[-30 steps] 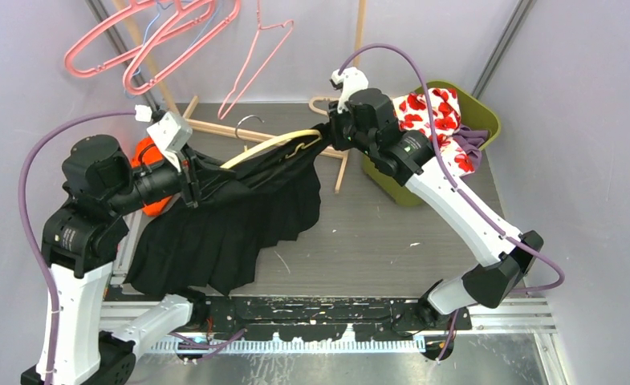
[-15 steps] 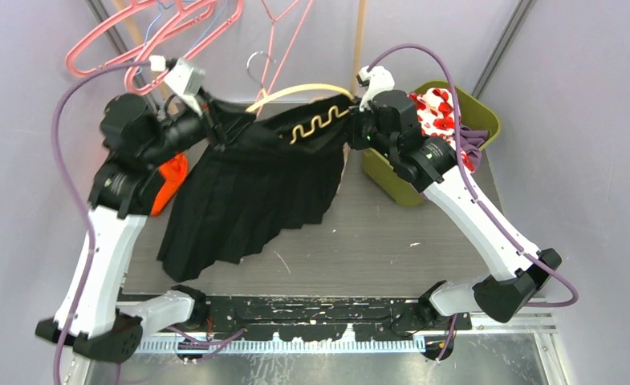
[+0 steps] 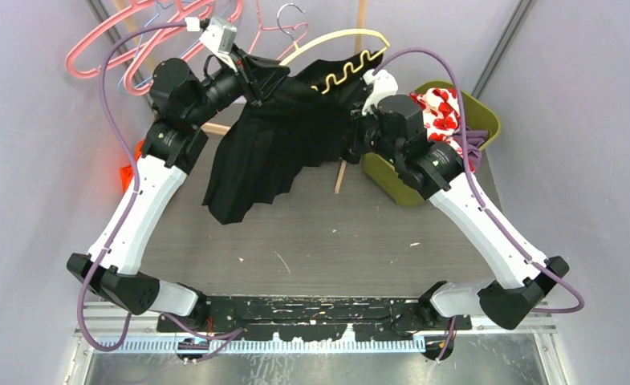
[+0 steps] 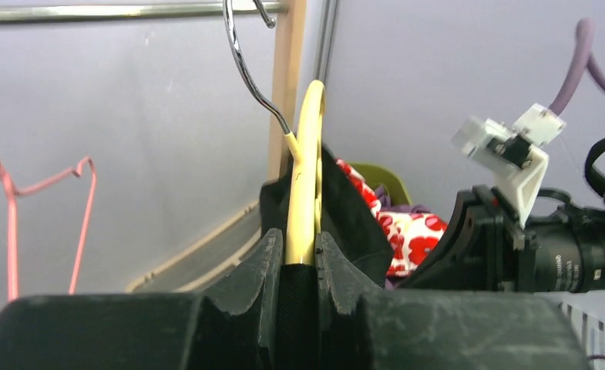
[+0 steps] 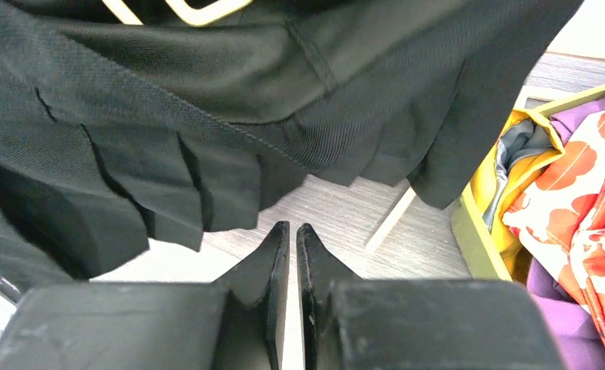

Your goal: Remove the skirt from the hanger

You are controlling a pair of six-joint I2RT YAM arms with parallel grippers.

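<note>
A black pleated skirt (image 3: 267, 148) hangs on a pale yellow hanger (image 3: 335, 36) held high at the back. My left gripper (image 3: 251, 80) is shut on the hanger's left end and the black cloth over it. In the left wrist view the hanger (image 4: 308, 154) runs up from between the left gripper's (image 4: 299, 247) fingers, with the skirt (image 4: 353, 216) draped behind. My right gripper (image 3: 358, 128) sits at the skirt's right edge, below the hanger's right tip. In the right wrist view that gripper (image 5: 293, 231) is shut on nothing, with the skirt's pleats (image 5: 206, 116) hanging just above.
A green bin (image 3: 478, 108) holding red-and-white floral clothes stands at the back right, close to my right arm and seen as the bin (image 5: 476, 231) in the right wrist view. Pink hangers (image 3: 135, 40) hang at the back left. A wooden stick (image 3: 341, 172) lies under the skirt. An orange item (image 3: 127, 172) lies at the left.
The left arm has swung the hanger and skirt up and toward the back. The hanger's right tip now stands above the right gripper, which was at that end before.
</note>
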